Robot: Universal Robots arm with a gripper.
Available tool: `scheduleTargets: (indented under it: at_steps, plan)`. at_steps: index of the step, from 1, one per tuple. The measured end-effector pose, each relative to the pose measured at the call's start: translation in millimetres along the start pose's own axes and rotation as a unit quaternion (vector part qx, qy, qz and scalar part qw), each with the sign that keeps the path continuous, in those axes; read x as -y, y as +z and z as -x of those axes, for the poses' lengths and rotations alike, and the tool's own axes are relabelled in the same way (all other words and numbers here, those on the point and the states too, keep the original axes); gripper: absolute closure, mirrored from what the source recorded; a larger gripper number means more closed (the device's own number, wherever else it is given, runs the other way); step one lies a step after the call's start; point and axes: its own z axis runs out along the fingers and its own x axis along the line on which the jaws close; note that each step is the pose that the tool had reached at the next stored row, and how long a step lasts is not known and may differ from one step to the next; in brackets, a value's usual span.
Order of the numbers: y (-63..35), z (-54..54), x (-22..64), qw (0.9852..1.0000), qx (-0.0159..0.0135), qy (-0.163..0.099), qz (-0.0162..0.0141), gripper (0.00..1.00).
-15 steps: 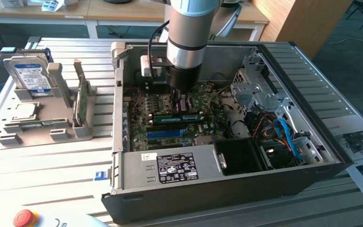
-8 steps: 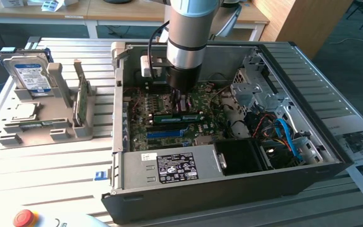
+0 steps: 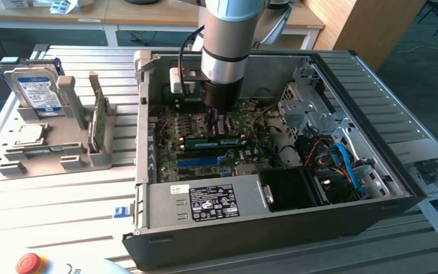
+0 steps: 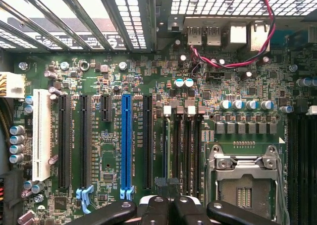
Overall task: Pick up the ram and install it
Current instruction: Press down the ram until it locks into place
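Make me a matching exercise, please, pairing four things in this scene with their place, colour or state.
Things:
1. hard drive
2. gripper
3. power supply
4. PCIe x16 slot

Descriptions:
a. blue, on the motherboard
b. upright in the grey holder
c. shut, low over the motherboard
d. black label, against the case wall nearest the exterior view

Pairs: 1-b, 2-c, 3-d, 4-a

Your ram, on edge in the board

The ram [image 3: 220, 138] you're after is a narrow green stick, standing lengthwise on the motherboard [image 3: 238, 117], alongside its memory slots.
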Motion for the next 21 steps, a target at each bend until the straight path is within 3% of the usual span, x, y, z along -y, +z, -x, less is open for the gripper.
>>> scheduleTargets:
  at_steps: [21]
  plan:
    - [-3.8,2.9,-0.1,1.0,-0.0002,0.0,0.0003,0.9]
